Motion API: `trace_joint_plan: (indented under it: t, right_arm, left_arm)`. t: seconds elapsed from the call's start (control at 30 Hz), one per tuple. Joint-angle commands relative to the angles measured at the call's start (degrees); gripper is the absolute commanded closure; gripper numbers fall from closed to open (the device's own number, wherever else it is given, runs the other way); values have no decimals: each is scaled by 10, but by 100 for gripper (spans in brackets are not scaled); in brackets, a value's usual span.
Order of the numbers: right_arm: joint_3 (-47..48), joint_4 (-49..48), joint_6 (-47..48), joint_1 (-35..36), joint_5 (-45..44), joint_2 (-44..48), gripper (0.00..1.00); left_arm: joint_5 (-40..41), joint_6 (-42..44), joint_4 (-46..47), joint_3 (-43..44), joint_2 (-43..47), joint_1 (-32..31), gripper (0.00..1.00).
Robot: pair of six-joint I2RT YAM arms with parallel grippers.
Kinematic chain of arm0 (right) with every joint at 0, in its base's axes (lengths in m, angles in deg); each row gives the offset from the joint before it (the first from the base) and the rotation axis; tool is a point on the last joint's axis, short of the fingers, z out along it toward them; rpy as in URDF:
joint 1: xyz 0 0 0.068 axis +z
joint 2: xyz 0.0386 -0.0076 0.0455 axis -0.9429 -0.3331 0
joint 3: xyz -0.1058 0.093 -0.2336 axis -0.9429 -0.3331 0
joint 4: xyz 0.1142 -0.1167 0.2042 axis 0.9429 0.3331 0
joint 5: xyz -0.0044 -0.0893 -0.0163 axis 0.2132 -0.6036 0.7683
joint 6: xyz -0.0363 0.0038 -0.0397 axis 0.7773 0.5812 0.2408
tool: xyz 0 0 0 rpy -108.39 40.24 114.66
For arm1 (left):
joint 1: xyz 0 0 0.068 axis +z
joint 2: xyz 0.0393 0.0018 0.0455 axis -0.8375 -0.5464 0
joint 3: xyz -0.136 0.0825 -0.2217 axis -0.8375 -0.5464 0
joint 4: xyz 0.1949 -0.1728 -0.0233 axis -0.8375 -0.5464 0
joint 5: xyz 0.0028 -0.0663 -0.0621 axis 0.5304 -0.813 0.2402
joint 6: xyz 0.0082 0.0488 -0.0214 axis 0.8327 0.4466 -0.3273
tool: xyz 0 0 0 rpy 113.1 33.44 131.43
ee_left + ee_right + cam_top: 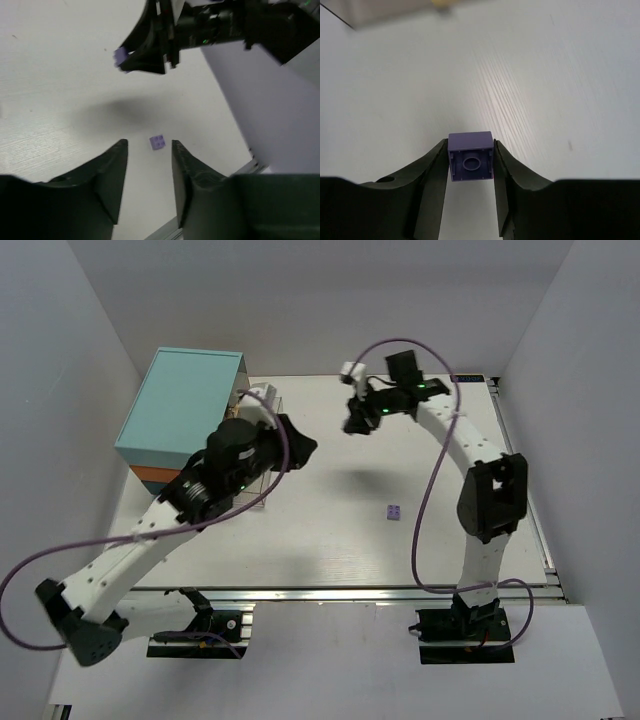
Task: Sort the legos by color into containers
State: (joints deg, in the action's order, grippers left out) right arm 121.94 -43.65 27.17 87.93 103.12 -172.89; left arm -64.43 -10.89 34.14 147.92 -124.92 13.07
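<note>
At the near edge of the white table [330, 540] the two white arms rise from their bases, the left one bending out to the left and then reaching up and to the right, the right one standing tall and bending back toward the middle. Nearest of the task's pieces is a small pale purple studded plastic brick [393, 511], which lies alone, studs up, on the bare tabletop between the two arms and closer to the right one. The left wrist view looks down on this loose brick in the gap between the fingers, which are spread apart with nothing in them, so the left gripper [303, 448] is released and hangs above the table, apart from the brick. Farther back, the right gripper [357, 422] is raised above the tabletop and casts a soft shadow on it. It is clenched on a second pale purple plastic brick [470, 162], pinched by its two side walls between the black fingers [432, 185], its hollow underside and round inner tube facing the wrist camera. At the far left stands the large boxy cabinet with a light-teal top and an orange-banded side [185, 405]. Just beside it is a clear plastic drawer [268, 398], mostly hidden by the left arm, and its contents cannot be made out.
</note>
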Motion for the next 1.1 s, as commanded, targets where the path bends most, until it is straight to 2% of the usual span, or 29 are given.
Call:
trace_joint_plan:
  t: [0.0,0.1,0.2,0.23,0.3,0.37,0.5,0.57,0.63,0.67,0.73,0.77,0.8,0.87,0.9,1.0,1.07]
  right_arm:
    - [57,-64,-69,83,121,-52,100]
    - [103,-163,-132,126,141,-87,100]
    - [132,-310,-246,161,142,-141,100]
    - [138,-311,-264,168,136,-151,100]
    - [142,-394,-297,194,106,-177,100]
    - [151,-443,-320,213,75,-195,100]
    - [193,-470,-337,243,14,-252,100]
    - [216,-473,-343,255,-2,-266,90]
    - [217,-491,-345,259,-6,-277,73]
    - [216,-493,-345,264,-9,-279,58]
    - [215,-495,-360,263,-14,-278,42]
    - [215,-496,-368,259,-15,-277,42]
    - [213,-495,-373,252,-22,-268,41]
    - [203,-499,-394,243,-29,-254,43]
    - [189,-502,-401,225,-31,-236,44]
    - [151,-507,-431,184,-26,-192,57]
    - [124,-494,-455,156,-29,-164,78]
  left_arm:
    - [81,-20,19,-38,74,2,53]
    - [93,-36,26,-64,110,2,55]
    - [106,-48,9,-69,138,2,48]
    - [107,-51,4,-67,138,2,46]
    - [112,-59,-5,-60,138,2,44]
    - [114,-62,-19,-53,136,2,42]
    - [117,-63,-34,-33,128,2,39]
    - [114,-63,-42,-29,124,-3,38]
    - [113,-66,-44,-31,123,-3,38]
    - [113,-67,-43,-33,122,-3,38]
    - [108,-71,-32,-39,118,-3,43]
    - [103,-72,-23,-49,116,-3,47]
    - [89,-73,-13,-55,110,-3,56]
    - [69,-72,15,-65,95,-3,66]
    - [58,-72,22,-64,86,-3,74]
    - [15,-62,40,-46,32,-3,85]
    - [-24,-54,60,-34,-10,-3,87]
